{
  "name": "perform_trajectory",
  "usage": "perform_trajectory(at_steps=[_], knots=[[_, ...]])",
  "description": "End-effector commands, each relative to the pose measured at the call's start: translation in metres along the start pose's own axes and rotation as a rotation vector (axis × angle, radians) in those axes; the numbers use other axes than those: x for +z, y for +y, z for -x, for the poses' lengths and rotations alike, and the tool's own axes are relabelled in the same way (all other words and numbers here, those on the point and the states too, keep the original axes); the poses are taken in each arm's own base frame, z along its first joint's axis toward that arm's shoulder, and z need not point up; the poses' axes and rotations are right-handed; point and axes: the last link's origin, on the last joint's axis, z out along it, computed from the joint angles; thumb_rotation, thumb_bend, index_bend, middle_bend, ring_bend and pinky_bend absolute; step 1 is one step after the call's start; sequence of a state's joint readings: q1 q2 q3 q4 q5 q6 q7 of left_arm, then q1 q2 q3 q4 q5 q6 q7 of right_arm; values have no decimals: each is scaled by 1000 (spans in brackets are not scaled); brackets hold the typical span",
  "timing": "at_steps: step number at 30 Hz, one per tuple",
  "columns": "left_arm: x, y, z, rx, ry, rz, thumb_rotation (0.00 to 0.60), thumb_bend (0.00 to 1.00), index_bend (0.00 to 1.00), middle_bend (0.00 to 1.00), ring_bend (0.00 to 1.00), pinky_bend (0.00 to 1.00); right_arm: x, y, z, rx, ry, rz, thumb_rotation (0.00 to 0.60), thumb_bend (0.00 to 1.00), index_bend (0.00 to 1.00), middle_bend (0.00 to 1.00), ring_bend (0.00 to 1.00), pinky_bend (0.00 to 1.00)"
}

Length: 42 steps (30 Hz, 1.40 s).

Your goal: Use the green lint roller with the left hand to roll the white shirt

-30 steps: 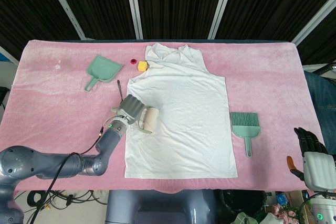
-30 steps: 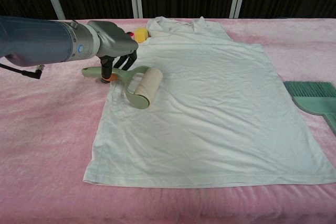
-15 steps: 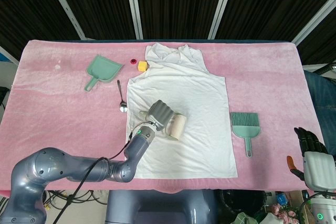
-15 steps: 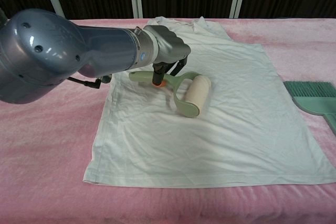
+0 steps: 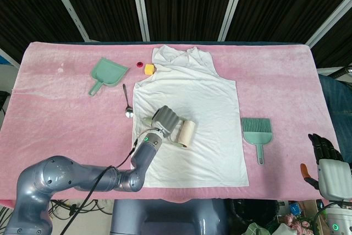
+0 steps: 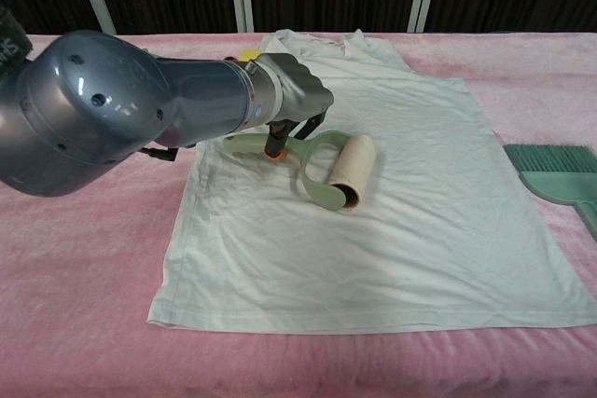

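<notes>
Left hand: the left hand [image 5: 165,118] is closed around the handle of the green lint roller [image 6: 322,168], with the fingers curled over it.
Right hand: the right hand [image 5: 325,151] is seen at the lower right edge of the head view, holding nothing; the fingers are apart.
Roller: the cream drum is laid on the white shirt [image 5: 193,114], near the middle of the frame.
Risk: the thin cloth may be dragged and bunched by the sticky drum, because the shirt is not held down.
Materials: the shirt is soft and wrinkled; the roller frame is smooth plastic; the tabletop [image 5: 60,114] is covered by fuzzy pink cloth.
</notes>
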<state>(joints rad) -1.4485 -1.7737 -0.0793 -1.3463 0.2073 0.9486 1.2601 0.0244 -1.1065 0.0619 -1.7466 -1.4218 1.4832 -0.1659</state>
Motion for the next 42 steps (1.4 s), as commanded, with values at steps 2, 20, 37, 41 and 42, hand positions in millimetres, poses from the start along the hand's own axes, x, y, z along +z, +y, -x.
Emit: perform_trajectory(at_steps=[2,20,37,41,42], knots=[[-5,-17,11,15,-20,-21,600,560,677,604,498,783,0,0,0,0,0,1,600,305,113,94,115,250],[-36,-86,76,89,-140,-78,600,560,678,604,498,788,-1,0,-1,-1,2,4,600,305,113,94,115,250],[-57,-130,91,-20,-79,-152,600,560,677,606,499,801,-1,0,-1,0,3,9,600,306,113,94,115,250],[-73,-145,99,-93,-59,-198,600,560,677,606,499,801,-1,0,-1,-1,0,7,600,306,113,94,115,250],[-77,-148,101,-103,-56,-205,600,560,677,606,499,801,-1,0,-1,-1,0,7,600,306,113,94,115,250]])
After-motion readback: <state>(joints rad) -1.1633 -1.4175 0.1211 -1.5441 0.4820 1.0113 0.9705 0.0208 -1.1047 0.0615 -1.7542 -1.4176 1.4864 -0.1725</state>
